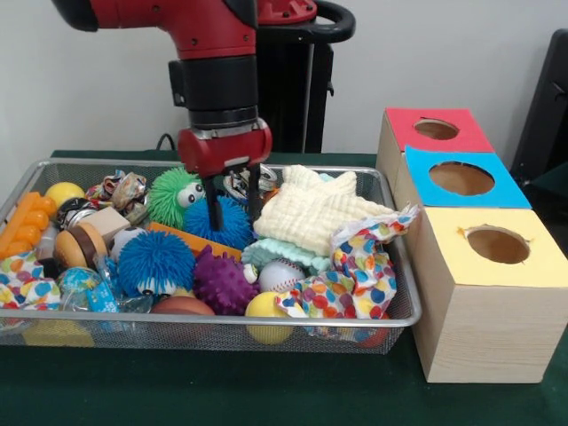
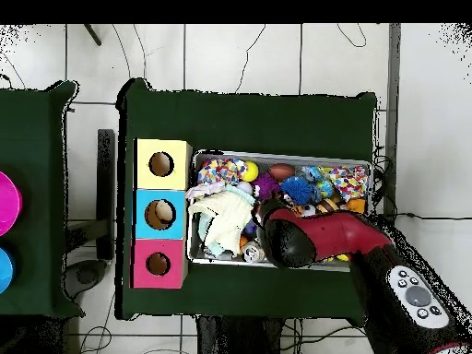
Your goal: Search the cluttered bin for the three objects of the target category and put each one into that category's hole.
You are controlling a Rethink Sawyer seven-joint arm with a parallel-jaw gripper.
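I count one wire mesh bin and three wooden boxes, each with one round hole: red-topped, blue-topped, yellow-topped. Inside I see two blue spiky balls, one green, one purple, and one baseball.

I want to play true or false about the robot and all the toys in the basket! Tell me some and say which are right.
1. The gripper is down over a blue spiky ball. True.
2. The wooden box has four holes. False: three show, in red, blue and yellow tops.
3. A cream cloth lies in the wire basket. True.
4. The green fuzzy toy sits on the yellow top. False: it is in the basket.
5. The jaws are shut tight. False: a gap shows between them.
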